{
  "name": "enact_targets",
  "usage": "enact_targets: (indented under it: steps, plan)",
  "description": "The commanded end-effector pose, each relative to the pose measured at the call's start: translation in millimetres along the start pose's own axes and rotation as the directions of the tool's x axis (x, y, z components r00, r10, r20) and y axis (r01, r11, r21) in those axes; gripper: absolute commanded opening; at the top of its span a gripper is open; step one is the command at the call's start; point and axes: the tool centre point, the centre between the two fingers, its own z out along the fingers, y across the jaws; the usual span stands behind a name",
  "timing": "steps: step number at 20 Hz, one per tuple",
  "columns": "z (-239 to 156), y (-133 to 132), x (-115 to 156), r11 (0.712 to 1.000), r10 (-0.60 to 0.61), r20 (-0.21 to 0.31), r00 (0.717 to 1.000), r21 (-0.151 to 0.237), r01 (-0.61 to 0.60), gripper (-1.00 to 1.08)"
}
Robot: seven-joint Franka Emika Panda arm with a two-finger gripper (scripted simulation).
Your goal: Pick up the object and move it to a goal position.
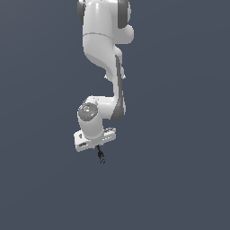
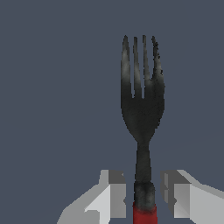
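The object (image 2: 142, 109) is a small fork with a black tined head and a red handle. In the wrist view it stands between the two white fingers (image 2: 114, 192) of my gripper (image 2: 143, 186), with the tines pointing away from them and the red handle end down between the fingers. In the exterior view, the object (image 1: 101, 157) is a tiny dark sliver sticking out below the gripper (image 1: 97, 148), which sits close around it. The handle's far end is hidden.
Only the white arm (image 1: 105, 49) shows, reaching down from the top of the exterior view against a plain dark grey-blue ground (image 1: 179, 179). No other objects or edges appear.
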Motion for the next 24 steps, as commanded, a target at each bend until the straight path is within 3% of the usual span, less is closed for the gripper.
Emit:
enact_targets:
  steps: [1,17,24]
  plan:
    - [-8,-1,-2,1.0,0.0,-0.001,1.0,-0.001,0.0,-1.0]
    - [-109,-10,-36,1.0,0.001,0.0,1.0,-0.001,-0.001,-1.0]
    - [-134,-12,-43,1.0,0.001,0.0,1.0,-0.001,-0.001,-1.0]
